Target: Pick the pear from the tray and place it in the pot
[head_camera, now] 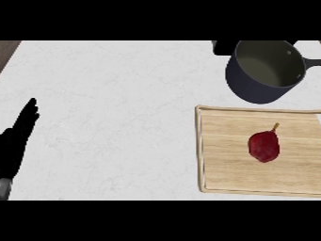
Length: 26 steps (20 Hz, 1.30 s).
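Pale wooden tray (218,155) with visible grain; dark matt metal pot (260,89) at two o'clock; white, smooth, marble-like counter (114,94); glossy red pear (264,145).

A kitchen: white marble-look counter (121,94) bearing a dark cooking pot (260,89) and a wooden tray (222,155)

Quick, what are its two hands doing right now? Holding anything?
Left hand: open, fingers straight, resting at the left edge, holding nothing.
Right hand: not in view, so it cannot be told.

Tray (212,141) right edge, pot (263,70) handle cut off by frame.
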Each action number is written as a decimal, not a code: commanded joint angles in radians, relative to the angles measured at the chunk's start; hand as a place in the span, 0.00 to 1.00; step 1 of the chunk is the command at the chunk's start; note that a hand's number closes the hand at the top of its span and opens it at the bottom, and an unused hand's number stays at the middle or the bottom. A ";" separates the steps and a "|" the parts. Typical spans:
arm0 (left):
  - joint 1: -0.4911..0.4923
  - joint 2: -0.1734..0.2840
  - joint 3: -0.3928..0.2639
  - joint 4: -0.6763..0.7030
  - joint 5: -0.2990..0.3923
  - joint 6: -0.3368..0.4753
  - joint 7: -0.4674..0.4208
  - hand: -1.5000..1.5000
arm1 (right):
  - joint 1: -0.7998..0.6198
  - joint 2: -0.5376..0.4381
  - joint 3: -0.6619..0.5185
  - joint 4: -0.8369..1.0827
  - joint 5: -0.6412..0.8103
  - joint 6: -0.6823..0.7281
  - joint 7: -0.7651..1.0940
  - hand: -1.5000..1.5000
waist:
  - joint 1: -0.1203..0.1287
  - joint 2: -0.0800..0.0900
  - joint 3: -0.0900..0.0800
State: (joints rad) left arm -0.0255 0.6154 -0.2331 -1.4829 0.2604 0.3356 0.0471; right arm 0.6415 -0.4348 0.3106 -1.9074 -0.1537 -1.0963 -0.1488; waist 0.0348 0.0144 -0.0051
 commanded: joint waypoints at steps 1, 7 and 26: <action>-0.010 -0.019 -0.016 -0.010 -0.011 -0.006 -0.005 0.50 | -0.015 -0.197 0.055 -0.037 0.015 0.056 0.236 0.00 | 0.021 0.005 -0.001; -0.033 -0.021 -0.006 0.005 -0.030 0.000 0.043 0.50 | -0.192 -0.394 0.091 -0.110 0.046 0.110 0.601 0.00 | 0.004 -0.003 0.001; -0.004 -0.100 0.102 0.050 -0.103 -0.073 0.017 0.50 | -0.711 -0.283 0.096 0.050 0.305 0.416 1.246 0.00 | -0.031 -0.014 0.005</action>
State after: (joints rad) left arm -0.0111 0.5419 -0.1524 -1.4710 0.1753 0.2843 0.0768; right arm 0.0091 -0.7548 0.4302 -1.8880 0.1327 -0.7642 0.9977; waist 0.0076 0.0010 -0.0007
